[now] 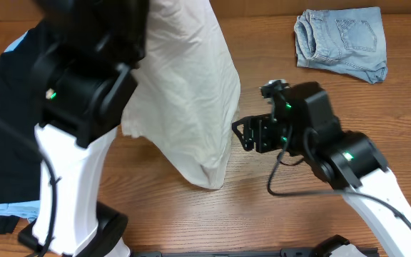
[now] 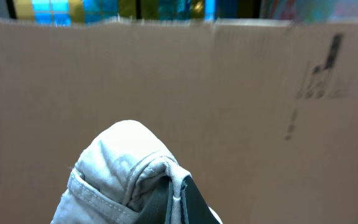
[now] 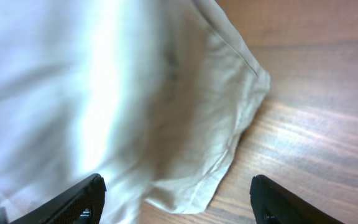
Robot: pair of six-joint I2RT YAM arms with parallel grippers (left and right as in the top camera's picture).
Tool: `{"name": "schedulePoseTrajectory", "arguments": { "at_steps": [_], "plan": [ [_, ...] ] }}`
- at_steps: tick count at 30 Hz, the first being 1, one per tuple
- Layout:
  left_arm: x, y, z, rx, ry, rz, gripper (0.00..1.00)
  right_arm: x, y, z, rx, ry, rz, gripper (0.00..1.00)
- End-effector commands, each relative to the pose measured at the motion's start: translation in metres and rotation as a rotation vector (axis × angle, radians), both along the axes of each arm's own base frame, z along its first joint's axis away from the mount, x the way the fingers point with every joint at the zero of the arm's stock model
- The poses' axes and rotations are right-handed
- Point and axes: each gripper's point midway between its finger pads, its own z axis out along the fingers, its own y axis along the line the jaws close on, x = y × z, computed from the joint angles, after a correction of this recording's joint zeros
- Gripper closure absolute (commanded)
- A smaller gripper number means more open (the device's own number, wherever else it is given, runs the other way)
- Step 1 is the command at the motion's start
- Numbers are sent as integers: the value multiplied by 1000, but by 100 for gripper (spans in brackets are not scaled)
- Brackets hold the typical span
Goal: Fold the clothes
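The beige khaki shorts [image 1: 188,100] hang from my left gripper, lifted high, with the lower leg end clear of the wooden table. My left gripper [image 2: 180,198] is shut on a bunched seam of the khaki shorts [image 2: 117,165]; in the overhead view its fingers are out of the frame. My right gripper [image 1: 242,134] is open and empty, just right of the hanging cloth. In the right wrist view its fingers [image 3: 178,198] are spread wide with the shorts' hem corner [image 3: 191,124] ahead of them, well above the table.
Light-blue denim shorts [image 1: 342,43] lie at the back right. A black T-shirt [image 1: 6,128] lies at the left, partly under my left arm. A brown cardboard wall [image 2: 241,93] fills the left wrist view.
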Motion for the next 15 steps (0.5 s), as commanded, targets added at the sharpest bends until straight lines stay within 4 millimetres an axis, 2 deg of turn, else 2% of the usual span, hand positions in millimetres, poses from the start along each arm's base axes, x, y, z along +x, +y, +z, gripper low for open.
{"name": "schedulePoseTrajectory", "arguments": {
  "at_steps": [1,6,13,15],
  "plan": [
    [13,-2,-2,-7,-14,42,96,2,7,18,24,-58,-12,22],
    [26,-10,-15,-18,16,38,96,20,36,13,27,-95,-57,19],
    [23,-8,-22,-20,49,36,96,53,81,-18,66,-82,-51,19],
    [24,-8,-27,-12,71,35,96,67,85,-29,50,-92,-105,19]
  ]
}}
